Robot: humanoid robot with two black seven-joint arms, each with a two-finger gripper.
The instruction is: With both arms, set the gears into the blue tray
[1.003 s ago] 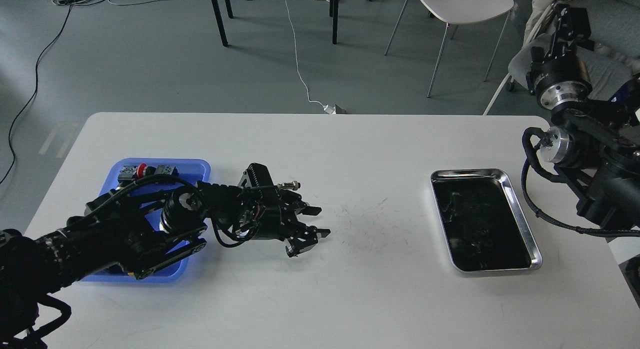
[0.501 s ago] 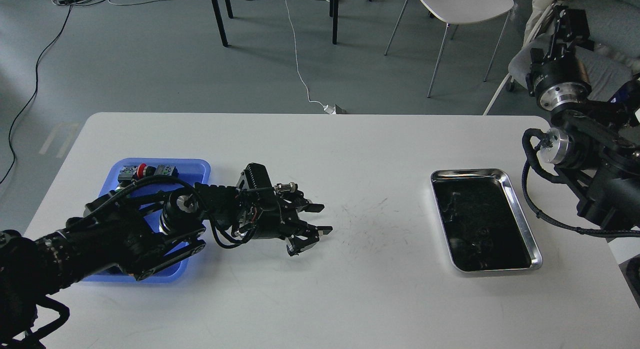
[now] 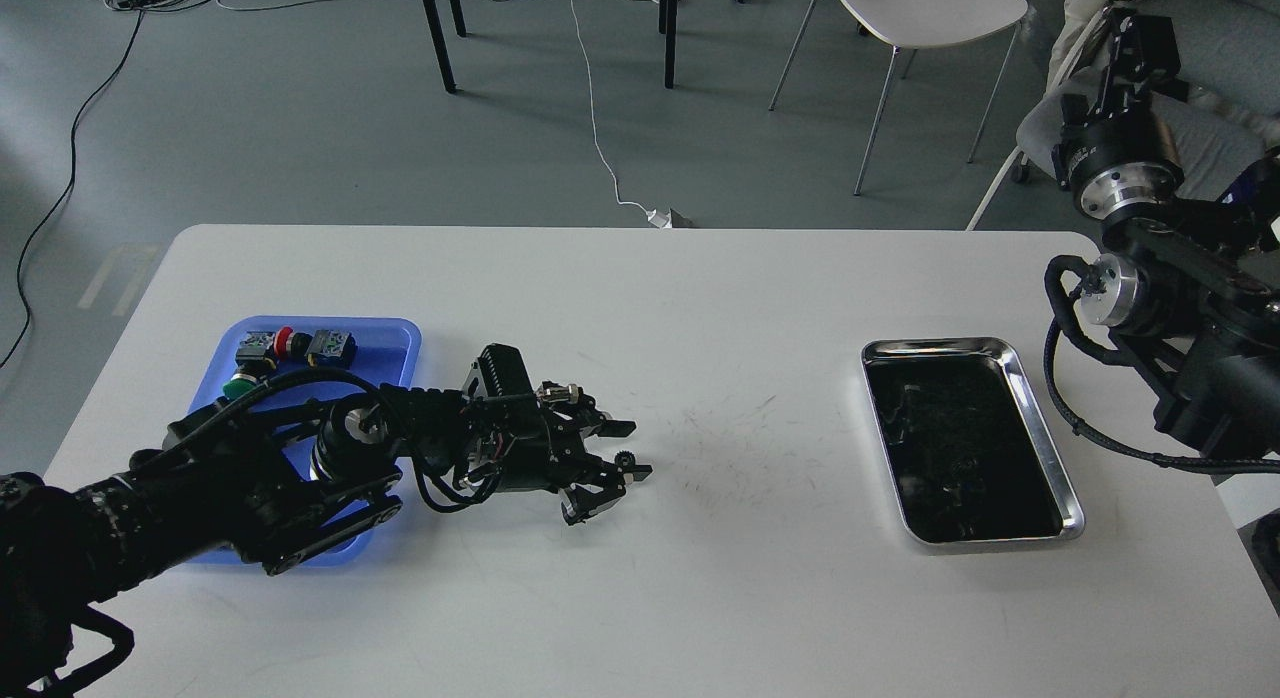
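Observation:
My left gripper (image 3: 622, 448) hovers just over the white table (image 3: 700, 298), right of the blue tray (image 3: 405, 340). Its two fingers stand apart, so it is open. A tiny dark toothed bump (image 3: 625, 459) shows at the lower fingertip; I cannot tell if it is a gear. My left arm covers most of the blue tray. The steel tray (image 3: 1040, 428) at the right has a dark inside where only faint smudges show. My right gripper (image 3: 1135, 38) is raised off the table's far right corner, and its fingers cannot be told apart.
Push-button switches (image 3: 290, 346) with red and green caps lie in the blue tray's far end. Faint scuff marks cross the table's middle. A white chair (image 3: 925, 13), table legs and cables stand on the floor beyond the far edge.
My left arm has drawn back a little to the left and lower, uncovering more of the blue tray's far end. Its fingers stay apart. The right arm has not moved.

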